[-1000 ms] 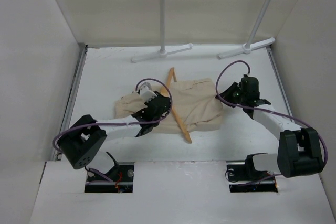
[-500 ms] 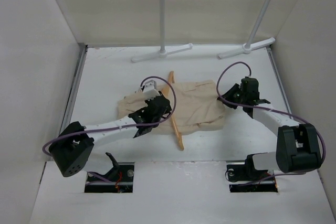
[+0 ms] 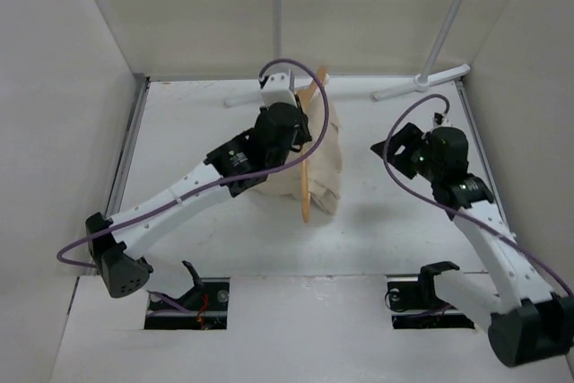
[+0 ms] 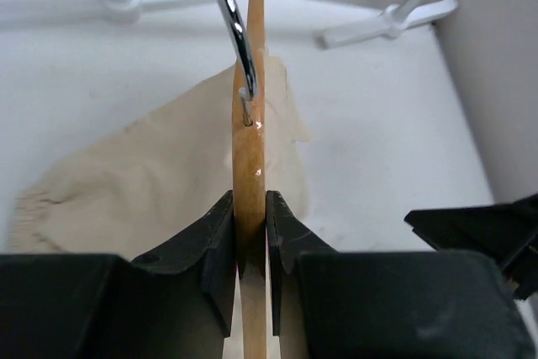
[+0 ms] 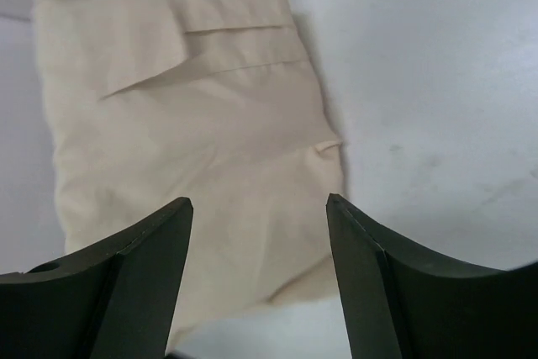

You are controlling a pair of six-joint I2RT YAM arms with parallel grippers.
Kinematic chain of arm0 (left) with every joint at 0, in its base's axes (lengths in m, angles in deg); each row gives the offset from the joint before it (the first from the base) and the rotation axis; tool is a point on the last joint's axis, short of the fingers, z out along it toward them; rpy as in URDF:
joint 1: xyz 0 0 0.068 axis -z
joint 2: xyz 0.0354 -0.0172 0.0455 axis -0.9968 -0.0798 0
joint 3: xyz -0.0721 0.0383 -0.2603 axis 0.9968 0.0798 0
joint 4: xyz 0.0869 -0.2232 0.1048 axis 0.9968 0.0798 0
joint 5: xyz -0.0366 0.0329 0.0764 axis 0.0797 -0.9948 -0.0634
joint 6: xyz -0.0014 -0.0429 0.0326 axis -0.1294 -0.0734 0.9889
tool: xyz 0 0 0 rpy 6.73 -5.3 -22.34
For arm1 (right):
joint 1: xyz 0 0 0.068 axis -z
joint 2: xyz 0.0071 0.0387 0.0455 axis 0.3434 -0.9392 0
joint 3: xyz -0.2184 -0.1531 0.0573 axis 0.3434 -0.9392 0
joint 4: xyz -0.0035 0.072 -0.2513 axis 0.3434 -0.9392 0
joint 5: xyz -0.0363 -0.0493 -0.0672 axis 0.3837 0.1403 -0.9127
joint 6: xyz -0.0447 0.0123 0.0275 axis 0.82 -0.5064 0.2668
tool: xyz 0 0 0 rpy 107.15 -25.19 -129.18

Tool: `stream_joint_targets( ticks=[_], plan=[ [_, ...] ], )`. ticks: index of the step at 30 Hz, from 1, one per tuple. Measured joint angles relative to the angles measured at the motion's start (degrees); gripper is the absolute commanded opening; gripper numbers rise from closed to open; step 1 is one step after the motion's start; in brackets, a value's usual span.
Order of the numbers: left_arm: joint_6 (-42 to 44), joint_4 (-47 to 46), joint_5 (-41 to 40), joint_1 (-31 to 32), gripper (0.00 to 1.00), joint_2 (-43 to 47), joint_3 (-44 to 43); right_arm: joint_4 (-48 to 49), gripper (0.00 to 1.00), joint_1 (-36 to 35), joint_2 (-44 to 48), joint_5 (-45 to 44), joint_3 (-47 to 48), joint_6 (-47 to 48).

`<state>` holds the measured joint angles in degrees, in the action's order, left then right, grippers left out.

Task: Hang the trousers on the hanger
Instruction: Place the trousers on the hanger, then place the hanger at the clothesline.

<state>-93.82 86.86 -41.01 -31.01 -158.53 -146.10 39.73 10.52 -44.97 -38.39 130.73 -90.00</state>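
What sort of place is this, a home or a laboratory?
Probably a robot test bench, not a home: a white table boxed in by plain walls, two robot arms bolted at its edge, a clothes rack behind.

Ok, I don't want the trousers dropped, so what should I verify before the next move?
1. Left hand clamped on the hanger: ok.
2. Hook free of cloth: ok.
3. Trousers hanging from the hanger: ok; how securely, cannot tell.
4. Trousers' lower edge clear of the table: cannot tell.
5. Right hand open and apart from the trousers: ok.
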Motion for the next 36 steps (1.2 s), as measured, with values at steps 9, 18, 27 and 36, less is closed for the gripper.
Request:
stream_joint_targets(
  ticks=[9, 18, 27, 36],
  plan=[
    [5.22, 14.78, 4.59, 0.13, 0.03, -5.66, -27.91, -4.96, 0.72, -16.09, 13.31, 0.11, 17.05, 0.31],
    [5.70, 23.63, 9.33, 1.81, 0.03, -13.94, -35.28, -0.66, 0.72, -30.38, 4.15, -1.40, 22.10, 0.46],
    [5.46, 26.34, 10.38, 2.54, 0.03, -14.95, -35.76, 0.94, 0.66, -36.30, -2.62, -5.42, 19.58, 1.22],
    [4.59, 26.49, 9.94, 2.43, 0.17, -14.60, -36.11, 3.56, 0.16, -40.79, -3.08, -9.84, 15.74, -2.82]
  ],
)
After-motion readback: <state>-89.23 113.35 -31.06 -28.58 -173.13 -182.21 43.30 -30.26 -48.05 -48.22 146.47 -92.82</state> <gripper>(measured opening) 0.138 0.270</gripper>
